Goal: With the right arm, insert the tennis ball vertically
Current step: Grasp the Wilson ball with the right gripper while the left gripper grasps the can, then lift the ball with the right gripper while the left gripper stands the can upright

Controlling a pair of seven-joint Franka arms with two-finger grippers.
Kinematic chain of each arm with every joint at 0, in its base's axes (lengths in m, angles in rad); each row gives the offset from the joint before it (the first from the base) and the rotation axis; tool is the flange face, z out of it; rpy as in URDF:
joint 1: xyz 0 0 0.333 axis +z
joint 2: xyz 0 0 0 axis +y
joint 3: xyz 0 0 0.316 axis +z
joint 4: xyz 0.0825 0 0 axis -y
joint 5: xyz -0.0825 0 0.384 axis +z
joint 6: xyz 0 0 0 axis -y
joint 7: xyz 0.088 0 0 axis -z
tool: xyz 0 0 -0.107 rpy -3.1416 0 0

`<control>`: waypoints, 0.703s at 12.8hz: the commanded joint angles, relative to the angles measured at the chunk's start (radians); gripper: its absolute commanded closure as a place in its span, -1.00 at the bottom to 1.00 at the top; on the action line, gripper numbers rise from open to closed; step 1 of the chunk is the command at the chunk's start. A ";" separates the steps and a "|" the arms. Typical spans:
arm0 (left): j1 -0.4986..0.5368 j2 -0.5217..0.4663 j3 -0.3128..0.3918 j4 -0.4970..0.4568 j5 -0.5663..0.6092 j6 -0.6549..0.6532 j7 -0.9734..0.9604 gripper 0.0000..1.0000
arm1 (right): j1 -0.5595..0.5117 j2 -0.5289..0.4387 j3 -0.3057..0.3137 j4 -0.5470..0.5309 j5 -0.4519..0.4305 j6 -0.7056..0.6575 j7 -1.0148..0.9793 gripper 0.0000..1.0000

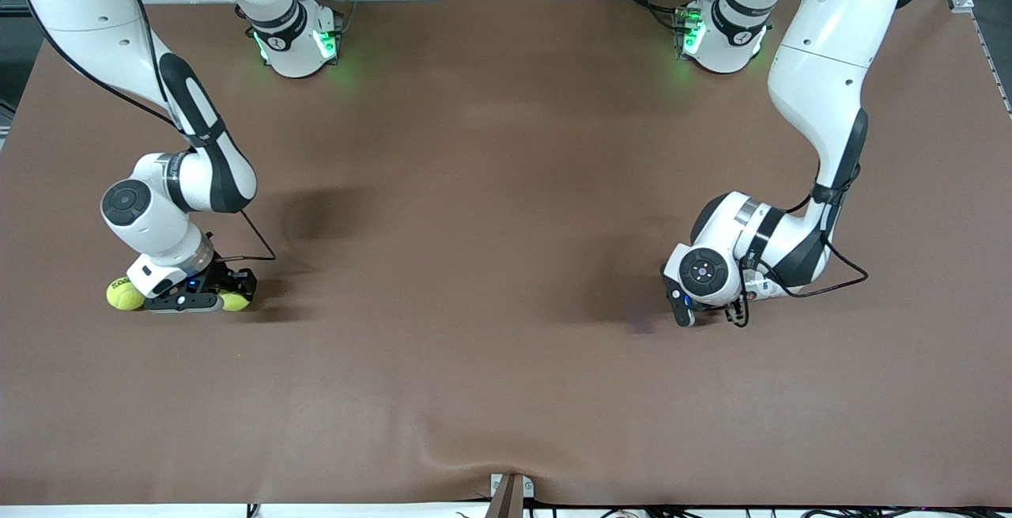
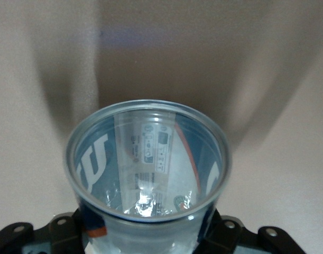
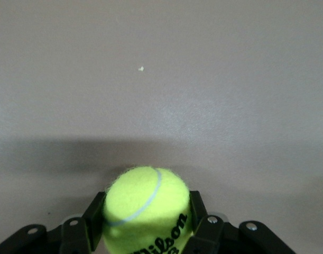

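Observation:
A yellow tennis ball with black lettering sits between the black fingers of my right gripper, which is shut on it, low over the table. In the front view that right gripper is at the right arm's end of the table. Yellow shows at both ends of its hand, a lettered tennis ball and another yellow piece; I cannot tell which of them is gripped. My left gripper is shut on a clear plastic can with a blue label, whose open mouth is in view. The left gripper is low at the left arm's end, hiding the can.
The brown table cover is wrinkled near its front edge, by a small bracket. The arm bases stand along the table's back edge. Cables loop beside both wrists.

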 commanded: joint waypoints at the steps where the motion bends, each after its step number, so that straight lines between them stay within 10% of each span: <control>1: -0.008 -0.014 0.003 0.005 0.023 0.010 0.019 -0.58 | -0.015 -0.190 0.012 -0.014 -0.008 -0.278 0.007 1.00; 4: -0.022 -0.024 -0.001 0.033 0.017 0.010 0.031 -0.58 | -0.008 -0.375 0.026 0.050 -0.004 -0.629 0.009 1.00; 9: -0.010 -0.056 -0.139 0.114 -0.078 0.010 0.017 -0.58 | -0.005 -0.407 0.040 0.412 0.028 -1.148 0.012 1.00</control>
